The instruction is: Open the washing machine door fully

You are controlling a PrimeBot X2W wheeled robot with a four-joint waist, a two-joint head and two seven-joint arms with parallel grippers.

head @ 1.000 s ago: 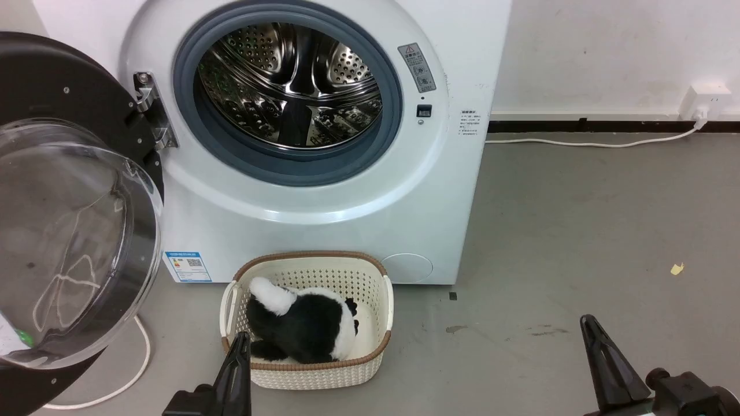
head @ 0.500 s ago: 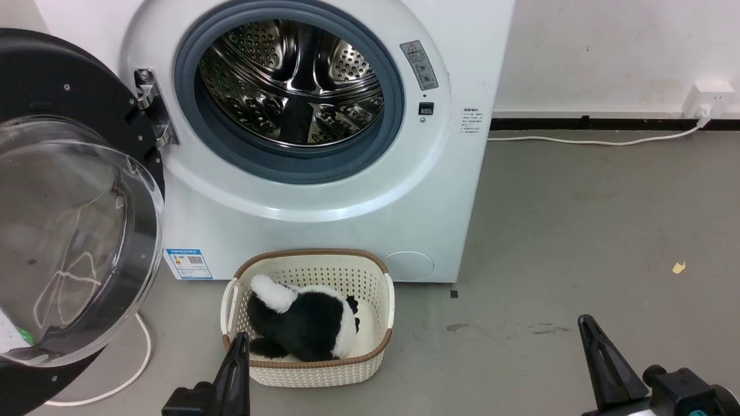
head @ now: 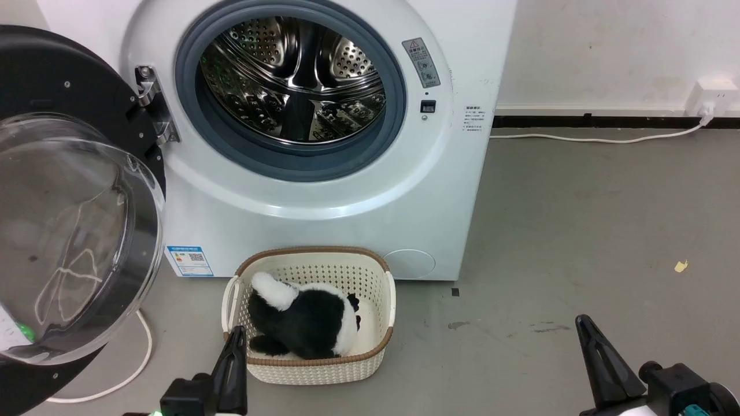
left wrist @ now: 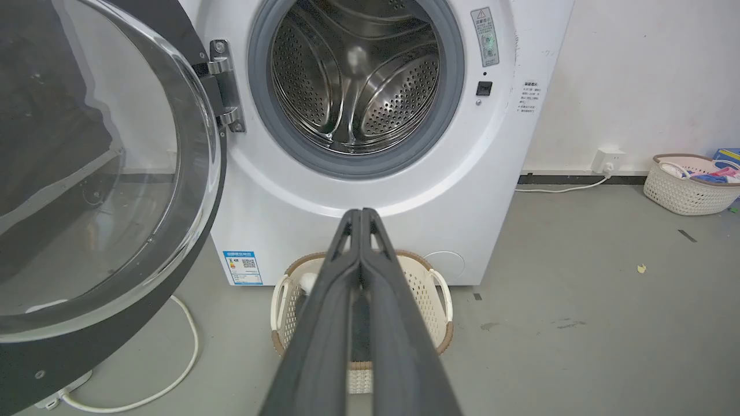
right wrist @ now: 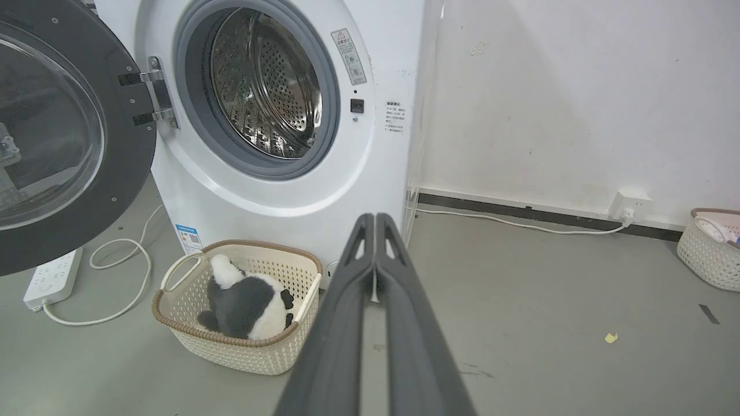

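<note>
The white washing machine (head: 324,219) stands ahead with its steel drum (head: 295,81) exposed inside a grey gasket. Its round door (head: 69,231), black-rimmed with a bulging clear glass bowl, hangs swung out to the left on the metal hinge (head: 151,104); the door (left wrist: 98,173) and the door (right wrist: 58,133) also show in both wrist views. My left gripper (head: 234,338) sits low at the bottom, shut and empty, just in front of the basket. My right gripper (head: 584,326) is low at the right over bare floor, shut and empty. Neither touches the door.
A cream basket (head: 309,315) holding a black-and-white plush toy (head: 300,318) sits against the machine's front. A white cable (head: 139,358) loops on the floor under the door, with a power strip (right wrist: 52,280) nearby. Another basket (left wrist: 688,182) stands by the right wall near a socket (head: 712,92).
The whole head view has shifted slightly, so the camera moved. The door, machine and basket keep their places. Both grippers stay low and shut.
</note>
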